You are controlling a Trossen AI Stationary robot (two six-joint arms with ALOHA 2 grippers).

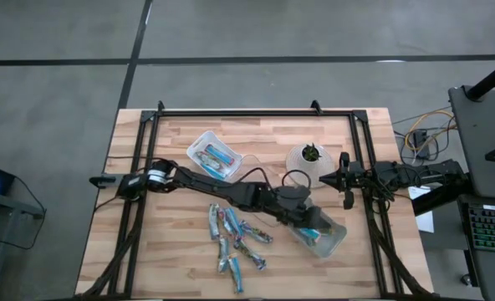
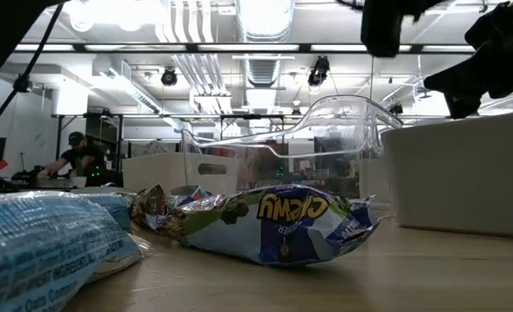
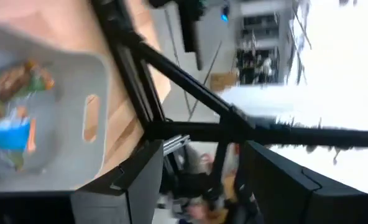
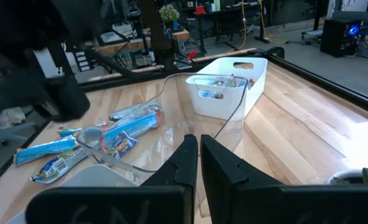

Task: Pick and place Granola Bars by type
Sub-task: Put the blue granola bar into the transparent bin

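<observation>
Light wooden plank counter [image 1: 172,251], bounded on all sides by a black metal tube frame [image 1: 256,113]. Open planks lay along the lower left and lower centre edge and across the upper right. A small white round pot with a green plant [image 1: 298,157] stood right of centre.

Granola bars [image 1: 235,241], small foil-wrapped ones in bright blue, silvery-blue and greenish-tan, lay in a loose heap at lower centre, touching and overlapping. From the low view the nearest was a crumpled blue wrapper [image 2: 282,221] lying flat. More blue bars sat in the white rectangular plastic tray [image 1: 199,140] at upper centre-left. The grey rectangular plastic tray [image 1: 338,238] sat at lower right, just beside the heap, with something blue inside.

Left gripper [image 1: 314,224] reached across the counter from the left edge and hung over the grey tray. Its fingers [image 3: 140,186] stood wide apart, with nothing seen between them. The left wrist view also caught a pale tray with a slot handle, holding a blue bar and a greenish one; could not tell which tray.

Right gripper [image 1: 345,186] waited at the right edge beside the pot, just inside the frame rail. Its fingers [image 4: 184,162] were drawn together with only a sliver between, holding nothing.
</observation>
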